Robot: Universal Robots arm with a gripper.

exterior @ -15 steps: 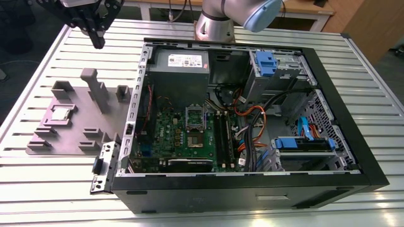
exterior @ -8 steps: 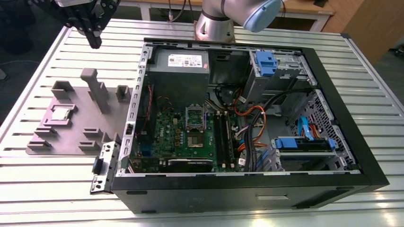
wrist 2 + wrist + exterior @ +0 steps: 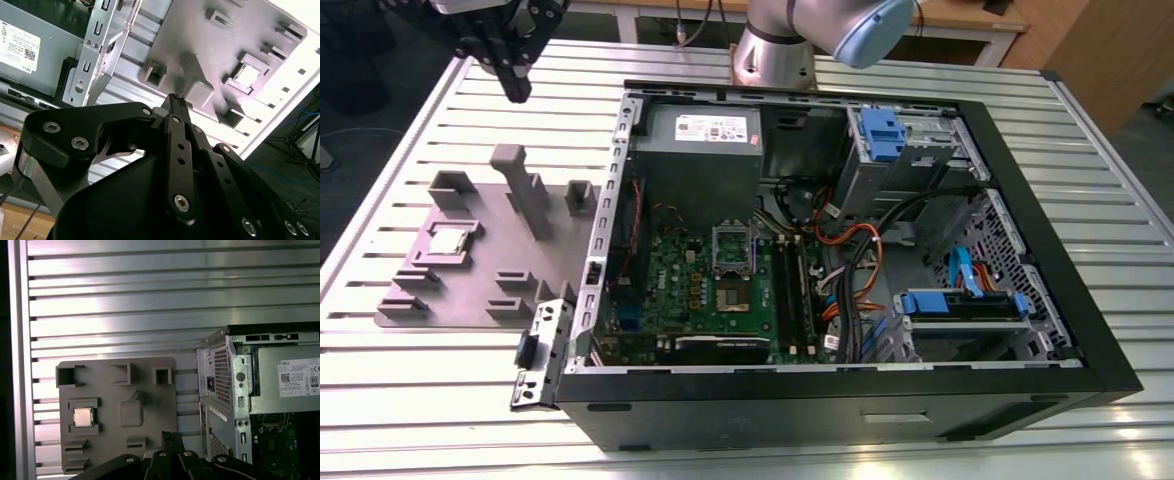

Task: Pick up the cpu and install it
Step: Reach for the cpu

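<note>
The cpu (image 3: 450,242) sits flat, shiny side up, in a square pocket of the grey tray (image 3: 480,300) — held square and open to a reach from above. The tray lies on the slatted table (image 3: 427,400) just beside the open computer case (image 3: 827,405), on the exterior view's left. The socket (image 3: 734,262) inside looks bare to you, so nothing is installed yet. The gripper (image 3: 518,92) hangs beyond the tray, well apart from the cpu — tips pressed together, pinching nothing.
</note>
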